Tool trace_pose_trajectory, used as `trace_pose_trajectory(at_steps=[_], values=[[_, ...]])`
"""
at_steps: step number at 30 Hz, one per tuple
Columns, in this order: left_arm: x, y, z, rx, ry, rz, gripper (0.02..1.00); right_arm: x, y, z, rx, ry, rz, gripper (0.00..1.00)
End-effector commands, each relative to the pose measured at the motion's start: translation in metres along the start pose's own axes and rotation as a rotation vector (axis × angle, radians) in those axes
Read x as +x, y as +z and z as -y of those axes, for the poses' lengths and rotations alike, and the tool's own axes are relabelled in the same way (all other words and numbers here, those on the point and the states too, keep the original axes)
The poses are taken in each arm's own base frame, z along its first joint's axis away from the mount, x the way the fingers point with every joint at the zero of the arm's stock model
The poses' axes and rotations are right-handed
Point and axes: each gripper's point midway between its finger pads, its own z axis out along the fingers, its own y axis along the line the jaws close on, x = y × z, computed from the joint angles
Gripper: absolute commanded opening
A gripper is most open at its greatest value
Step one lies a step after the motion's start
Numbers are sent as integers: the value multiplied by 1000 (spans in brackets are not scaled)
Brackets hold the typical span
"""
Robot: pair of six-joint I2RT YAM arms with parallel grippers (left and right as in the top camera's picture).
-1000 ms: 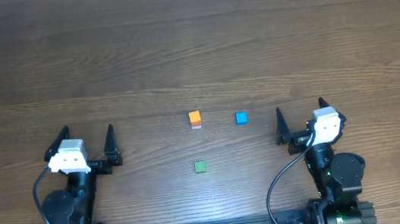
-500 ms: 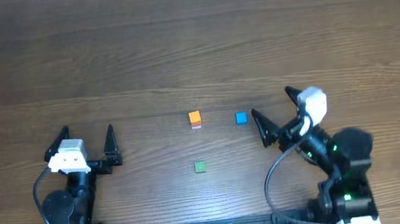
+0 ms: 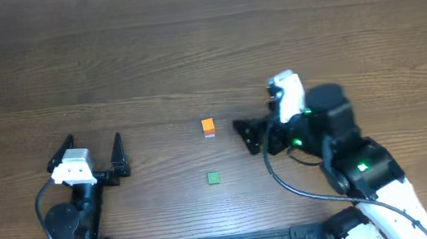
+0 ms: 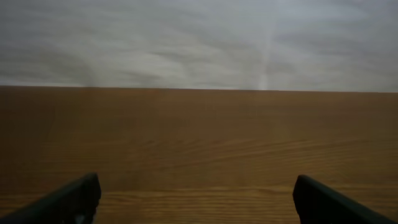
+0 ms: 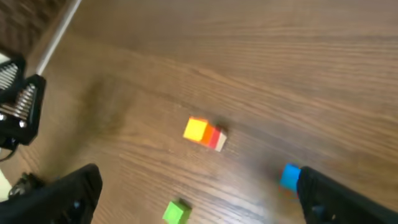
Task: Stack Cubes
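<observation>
Probably light, rigid and slick, the blue cube (image 5: 290,176), orange cube (image 5: 204,133) and green cube (image 5: 176,211) sit mid-worktop, nearer the arms' edge, best pinched across opposite flat faces; right gripper (image 5: 196,190) and left gripper (image 3: 92,139) both gape empty

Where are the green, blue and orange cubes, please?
green cube (image 3: 213,178), top view, its top face.
blue cube (image 5: 290,177), right wrist view, its visible face.
orange cube (image 3: 208,125), top view, its top face.
</observation>
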Motion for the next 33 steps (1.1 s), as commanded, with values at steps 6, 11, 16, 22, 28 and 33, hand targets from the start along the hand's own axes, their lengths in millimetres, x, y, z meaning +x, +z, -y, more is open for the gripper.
trace_pose_trajectory(at_steps=[6, 11, 16, 22, 28, 33], values=[[1, 0, 1, 6, 15, 3, 998, 55, 20, -33, 175, 102, -270, 993], [1, 0, 1, 6, 15, 3, 1000, 85, 29, -47, 254, 146, -366, 993], [1, 0, 1, 6, 15, 3, 998, 112, 43, -57, 297, 178, -454, 991], [1, 0, 1, 6, 15, 3, 1000, 146, 55, -62, 380, 247, -538, 967], [1, 0, 1, 6, 15, 3, 1000, 171, 64, -63, 458, 280, -578, 978], [1, 0, 1, 6, 15, 3, 1000, 181, 74, -58, 494, 274, -597, 967]])
